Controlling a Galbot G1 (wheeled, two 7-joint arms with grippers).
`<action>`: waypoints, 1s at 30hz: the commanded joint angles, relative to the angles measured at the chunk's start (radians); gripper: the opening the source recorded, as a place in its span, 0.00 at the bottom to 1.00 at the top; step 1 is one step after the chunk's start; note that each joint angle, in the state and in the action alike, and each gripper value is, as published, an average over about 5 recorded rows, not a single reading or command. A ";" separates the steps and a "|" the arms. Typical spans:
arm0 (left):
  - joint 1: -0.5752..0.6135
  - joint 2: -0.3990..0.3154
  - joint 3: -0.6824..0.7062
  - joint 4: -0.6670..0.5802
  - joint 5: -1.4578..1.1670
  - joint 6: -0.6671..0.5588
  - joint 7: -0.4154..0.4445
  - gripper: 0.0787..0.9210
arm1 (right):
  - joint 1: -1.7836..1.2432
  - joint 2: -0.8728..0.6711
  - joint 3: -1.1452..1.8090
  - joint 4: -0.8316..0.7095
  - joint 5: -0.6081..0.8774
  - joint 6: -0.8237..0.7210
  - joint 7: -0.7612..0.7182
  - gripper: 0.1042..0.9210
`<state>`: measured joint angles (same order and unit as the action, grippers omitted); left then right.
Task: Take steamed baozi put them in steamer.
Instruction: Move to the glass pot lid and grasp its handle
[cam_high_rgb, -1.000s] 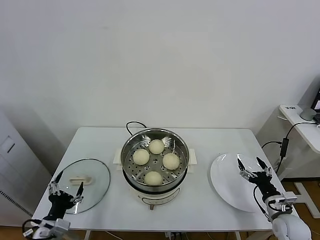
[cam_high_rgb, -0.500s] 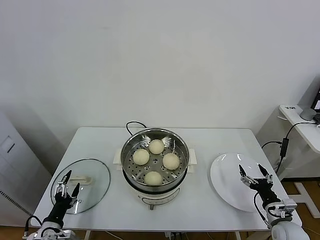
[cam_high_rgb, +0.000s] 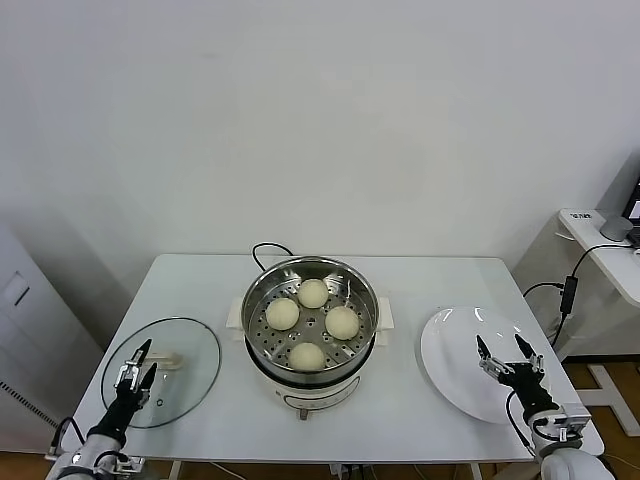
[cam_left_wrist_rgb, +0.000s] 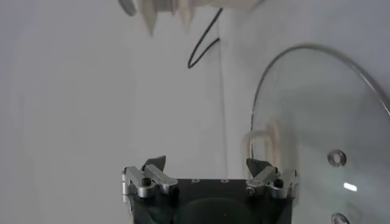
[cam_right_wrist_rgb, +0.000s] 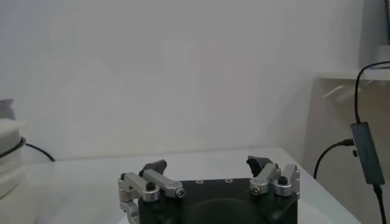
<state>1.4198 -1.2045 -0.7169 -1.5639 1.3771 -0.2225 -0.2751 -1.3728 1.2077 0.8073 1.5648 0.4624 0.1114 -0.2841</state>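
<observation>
Several steamed baozi lie on the perforated tray inside the steamer, a shiny steel pot on a white base at the table's middle. Low at the front left, my left gripper stands open and empty over the near part of the glass lid. The left wrist view shows that open gripper with the lid beyond it. My right gripper is open and empty over the white plate at the front right. Its wrist view shows the open gripper with nothing between the fingers.
A black cord runs from the steamer's back across the table. To the right stands a second table with a cable hanging from it. The lid's cream handle lies near my left gripper.
Both arms have moved down. The left gripper shifted slightly right over the lid; the right gripper sank lower over the plate. Both stayed open.
</observation>
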 joint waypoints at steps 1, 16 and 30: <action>-0.087 -0.008 -0.003 0.098 0.096 -0.031 -0.027 0.88 | -0.003 0.005 0.006 -0.008 -0.004 0.002 -0.007 0.88; -0.135 -0.008 0.020 0.141 0.053 -0.011 -0.017 0.88 | 0.009 0.003 0.013 -0.024 -0.007 0.002 -0.010 0.88; -0.110 0.003 0.021 0.091 -0.035 -0.011 -0.014 0.44 | 0.019 0.002 0.016 -0.032 -0.011 -0.001 -0.011 0.88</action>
<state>1.3101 -1.2089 -0.6946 -1.4385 1.3956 -0.2328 -0.2896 -1.3554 1.2109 0.8221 1.5326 0.4515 0.1124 -0.2950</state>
